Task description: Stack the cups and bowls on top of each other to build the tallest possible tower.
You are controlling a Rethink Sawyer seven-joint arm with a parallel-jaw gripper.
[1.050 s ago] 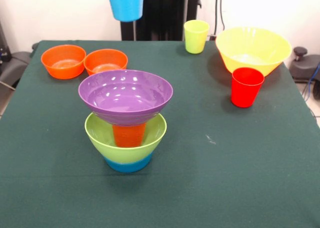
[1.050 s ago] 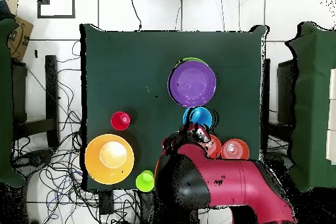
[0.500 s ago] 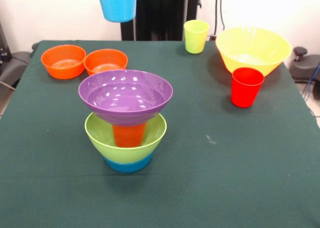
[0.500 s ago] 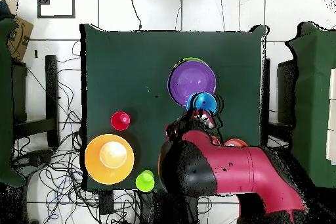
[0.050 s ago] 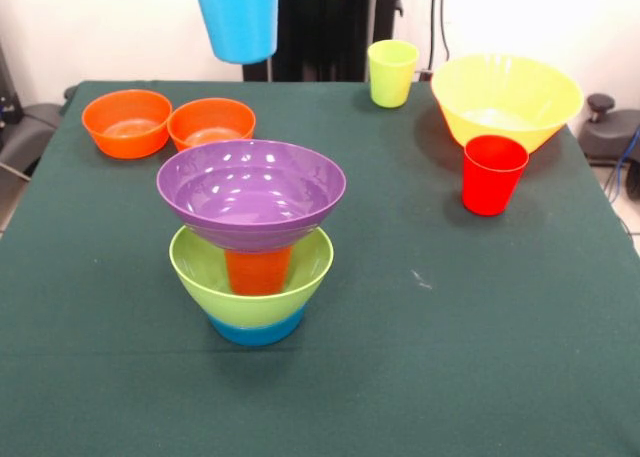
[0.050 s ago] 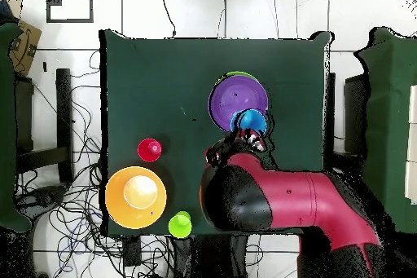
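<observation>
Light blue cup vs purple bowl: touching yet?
Apart. The front view shows the light blue cup hanging high at the top edge, with open table and wall between it and the purple bowl on the tower below.

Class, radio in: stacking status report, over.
Light blue plastic cup carried aloft, nearing wide purple plastic bowl atop tower. End effector hidden. Nothing in the way.

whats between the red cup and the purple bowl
Nothing: bare green cloth between the red cup and the purple bowl, clear in the front view.
</observation>
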